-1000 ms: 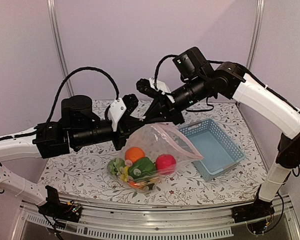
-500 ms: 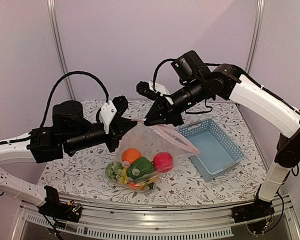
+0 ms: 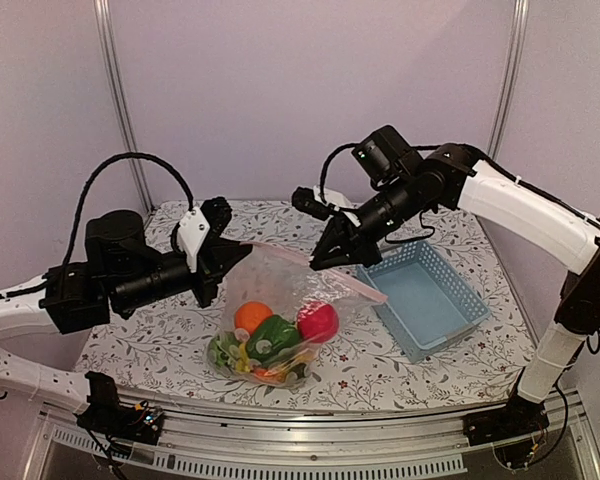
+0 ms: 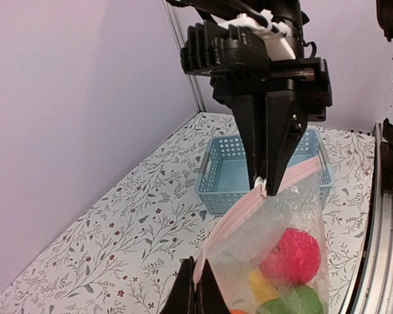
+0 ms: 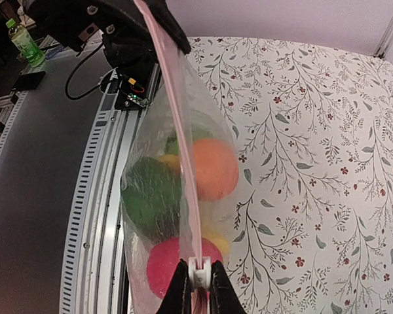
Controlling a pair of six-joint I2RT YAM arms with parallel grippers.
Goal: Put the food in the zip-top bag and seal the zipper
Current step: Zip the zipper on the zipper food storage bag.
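Left tool (image 3: 226, 262) and right tool (image 3: 334, 262), both clamped on the zipper (image 4: 228, 226), stretch it taut, likely for sealing. Food (image 3: 270, 335) sits low in zip-top bag (image 3: 280, 285).

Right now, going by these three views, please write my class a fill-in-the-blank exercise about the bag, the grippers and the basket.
1. The red apple lies ____ the zip-top bag.
2. The left gripper and the right gripper are both shut on the bag's pink ____.
3. The blue basket stands on the robot's ____ side of the bag.
Missing words: inside; zipper; right.
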